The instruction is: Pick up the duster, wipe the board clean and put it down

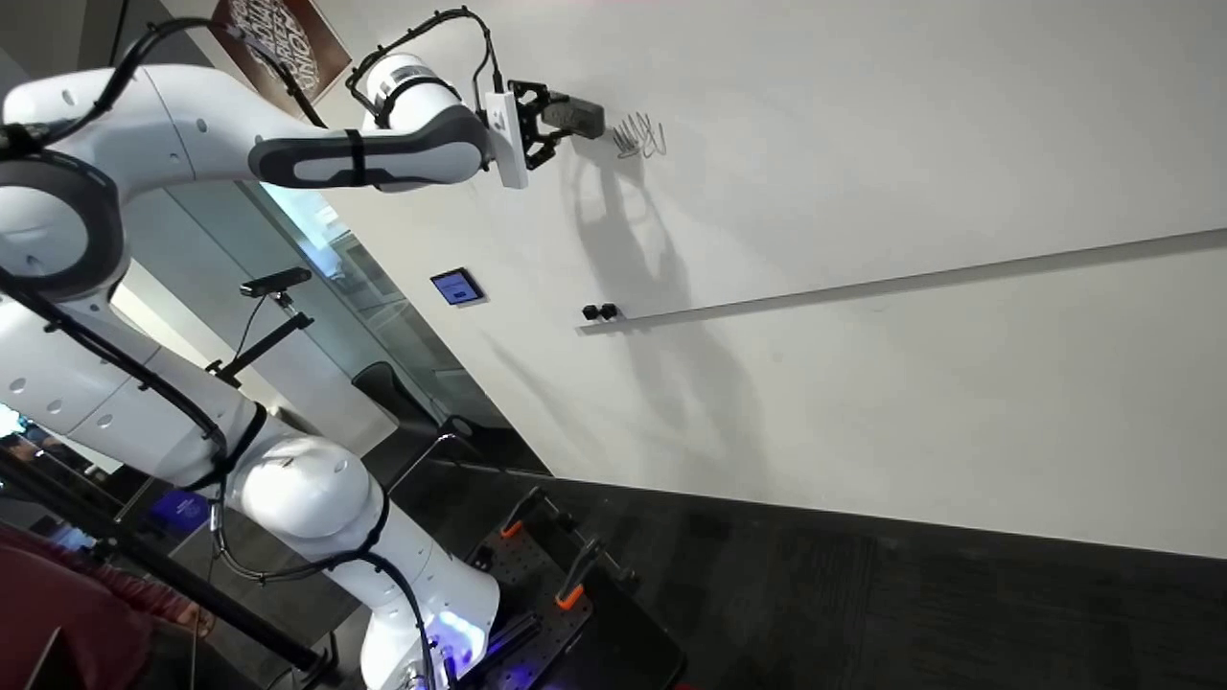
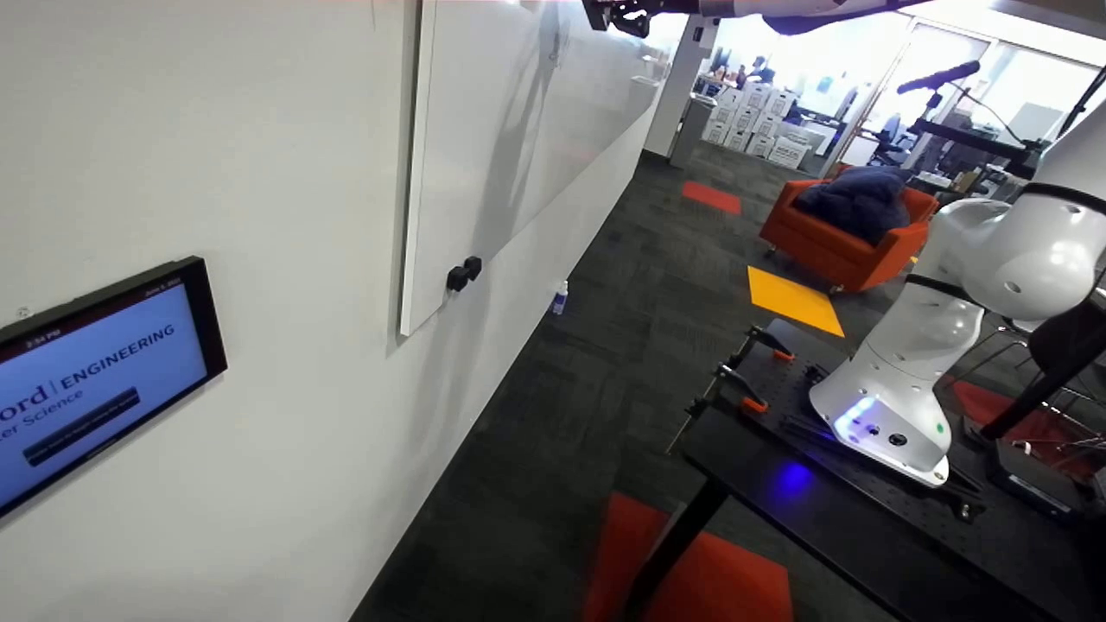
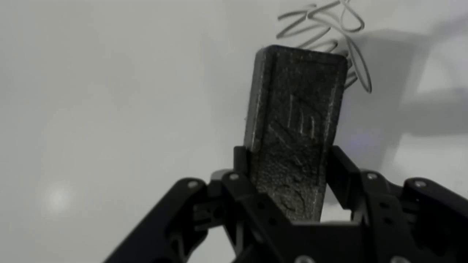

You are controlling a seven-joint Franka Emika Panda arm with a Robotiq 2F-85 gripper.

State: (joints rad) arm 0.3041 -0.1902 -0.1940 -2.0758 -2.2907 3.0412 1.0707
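Black duster [image 3: 298, 117] pinched by pincer [image 3: 287, 162], scribbled board [image 1: 891, 144], stacked white boxes [image 2: 750, 119], contents unclear

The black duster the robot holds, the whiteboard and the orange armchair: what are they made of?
The duster looks like dense foam or matte plastic: dull, scratched, pitted face. The whiteboard seems a hard panel with a smooth, glossy coating: it reflects a bright spot. The orange armchair appears upholstered, perhaps in cloth or vinyl: fairly even, dull colour, any weave too small to see.
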